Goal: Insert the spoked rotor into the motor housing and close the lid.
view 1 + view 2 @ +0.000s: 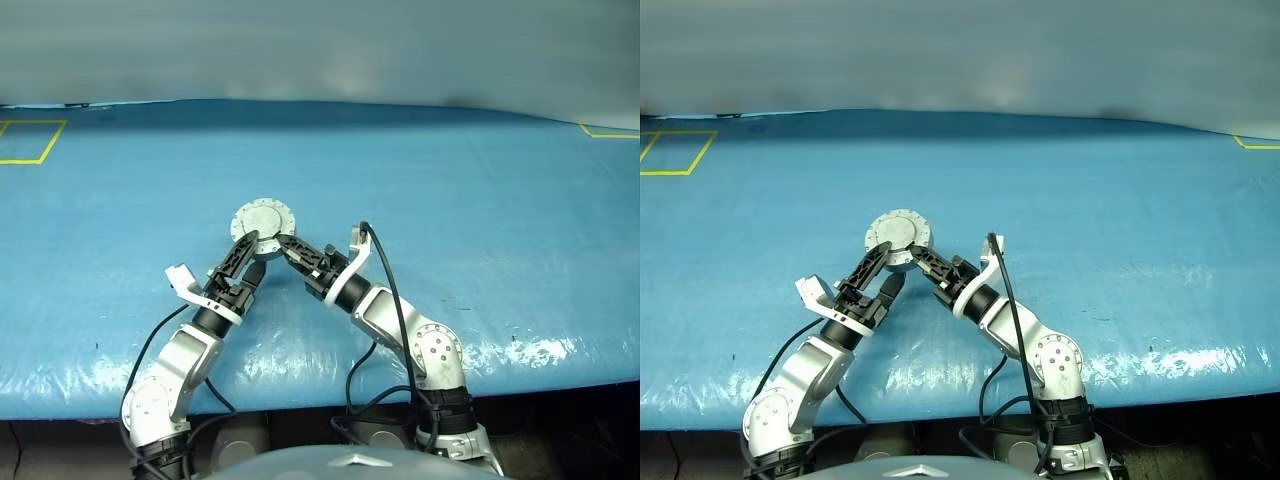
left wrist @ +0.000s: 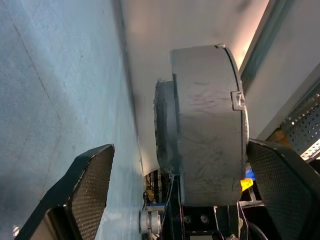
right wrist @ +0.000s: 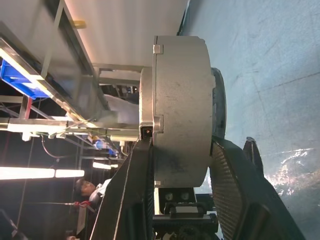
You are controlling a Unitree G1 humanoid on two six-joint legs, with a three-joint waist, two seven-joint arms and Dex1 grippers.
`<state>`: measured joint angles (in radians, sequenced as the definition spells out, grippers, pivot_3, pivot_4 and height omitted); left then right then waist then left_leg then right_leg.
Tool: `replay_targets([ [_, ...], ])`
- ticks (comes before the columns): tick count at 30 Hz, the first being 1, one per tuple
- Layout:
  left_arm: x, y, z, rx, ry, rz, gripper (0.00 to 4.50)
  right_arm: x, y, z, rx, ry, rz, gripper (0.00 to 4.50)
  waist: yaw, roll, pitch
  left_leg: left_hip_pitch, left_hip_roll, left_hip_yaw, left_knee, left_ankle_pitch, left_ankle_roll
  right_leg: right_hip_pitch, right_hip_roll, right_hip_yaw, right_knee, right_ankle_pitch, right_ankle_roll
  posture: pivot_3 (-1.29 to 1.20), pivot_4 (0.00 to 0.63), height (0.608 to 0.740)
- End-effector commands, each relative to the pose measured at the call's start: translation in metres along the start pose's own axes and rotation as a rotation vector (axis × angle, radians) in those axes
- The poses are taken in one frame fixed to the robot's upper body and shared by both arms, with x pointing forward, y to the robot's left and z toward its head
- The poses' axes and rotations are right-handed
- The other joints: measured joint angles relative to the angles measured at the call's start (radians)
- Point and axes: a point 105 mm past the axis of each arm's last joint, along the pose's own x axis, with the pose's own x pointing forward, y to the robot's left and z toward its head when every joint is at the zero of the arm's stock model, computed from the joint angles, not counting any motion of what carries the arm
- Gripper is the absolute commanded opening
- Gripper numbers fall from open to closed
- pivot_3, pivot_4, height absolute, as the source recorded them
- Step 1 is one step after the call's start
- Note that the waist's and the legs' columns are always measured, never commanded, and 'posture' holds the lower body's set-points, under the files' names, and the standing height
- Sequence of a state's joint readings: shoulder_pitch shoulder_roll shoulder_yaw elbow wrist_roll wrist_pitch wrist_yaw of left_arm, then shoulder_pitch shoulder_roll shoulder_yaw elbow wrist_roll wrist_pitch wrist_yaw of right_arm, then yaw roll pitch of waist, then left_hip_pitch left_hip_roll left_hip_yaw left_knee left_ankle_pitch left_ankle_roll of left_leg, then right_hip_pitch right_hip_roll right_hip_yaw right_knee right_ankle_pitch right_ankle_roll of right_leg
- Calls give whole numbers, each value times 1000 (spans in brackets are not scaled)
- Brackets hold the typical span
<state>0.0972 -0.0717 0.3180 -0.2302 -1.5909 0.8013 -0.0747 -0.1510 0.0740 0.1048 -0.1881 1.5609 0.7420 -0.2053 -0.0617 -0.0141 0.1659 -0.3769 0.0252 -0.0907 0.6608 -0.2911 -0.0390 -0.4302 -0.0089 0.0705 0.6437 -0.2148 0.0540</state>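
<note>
The motor housing (image 1: 262, 220) is a round grey metal can, held just above the blue table in front of me. Its lid (image 1: 898, 232) lies shut on it, plain grey outside with a raised centre disc facing up. My right gripper (image 1: 284, 243) is shut on the housing (image 3: 182, 110), one finger on each flat face. My left gripper (image 1: 249, 264) is open; its fingers (image 2: 85, 190) stand on either side of the housing (image 2: 207, 125), one close against its face. The spoked rotor is out of view.
A blue tarp covers the table (image 1: 480, 200), whose front edge runs just ahead of my arms. Yellow tape outlines mark the far left corner (image 1: 30, 140) and the far right corner (image 1: 605, 132). A person (image 3: 87, 187) stands in the background.
</note>
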Motion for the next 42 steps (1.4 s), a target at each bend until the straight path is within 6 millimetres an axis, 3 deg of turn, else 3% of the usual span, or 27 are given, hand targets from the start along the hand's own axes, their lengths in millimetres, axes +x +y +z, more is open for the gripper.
replay_targets([
  [1, 5, -9, -2, -26, -8, -69, 4500, 8, 45, -16, 45, 25, 194, 1197, 0, 0, 0, 0, 0, 0, 0, 0, 0, 0, 0, 0, 0, 0, 0, 0, 150, 740],
  [10, 18, -13, -7, -76, -26, -64, 4500, 6, 42, -22, 43, 44, 184, 1197, 1, 0, 0, 0, 0, 0, 1, 0, 0, 0, 0, 0, 0, 0, 0, 0, 150, 740],
  [13, 20, -13, -8, -95, -24, -54, 3877, 5, 42, -23, 42, 50, 183, 1197, 1, 0, 0, 0, 0, 0, 1, 0, 0, 0, 0, 0, 0, 0, 0, 0, 150, 740],
  [17, 21, -17, -8, -105, -30, -75, 2575, 4, 38, -23, 28, 49, 171, 1197, 1, 0, 0, 0, 0, 0, 1, 0, 0, 0, 0, 0, 0, 0, 0, 0, 150, 740],
  [24, 21, -17, -2, -68, -61, -45, 2445, -5, 27, -16, -122, 14, 137, 1197, 2, 0, 0, 0, 0, 0, 1, 0, 0, 0, 0, 0, 0, 0, 0, 0, 150, 740],
  [30, 29, -16, 10, -18, -72, -24, 2445, -19, 14, -15, -478, 41, 64, 3215, 6, 0, 0, 0, 0, 0, 2, 0, 0, 1, 0, 0, 0, 1, 1, 0, 150, 740],
  [34, 49, -11, 27, 42, -62, 3, 2445, -26, 6, -7, -661, 6, 5, 4466, 15, 0, 0, 1, 0, -1, 2, 1, -1, 1, 0, -1, 1, 1, 1, 0, 150, 740],
  [42, 101, -12, 68, 133, -84, 5, 2445, -36, -8, 3, -938, -33, -103, 4500, 24, -1, -1, 0, -1, -1, 4, 1, -1, 2, 0, 0, -1, 4, 2, 0, 150, 740],
])
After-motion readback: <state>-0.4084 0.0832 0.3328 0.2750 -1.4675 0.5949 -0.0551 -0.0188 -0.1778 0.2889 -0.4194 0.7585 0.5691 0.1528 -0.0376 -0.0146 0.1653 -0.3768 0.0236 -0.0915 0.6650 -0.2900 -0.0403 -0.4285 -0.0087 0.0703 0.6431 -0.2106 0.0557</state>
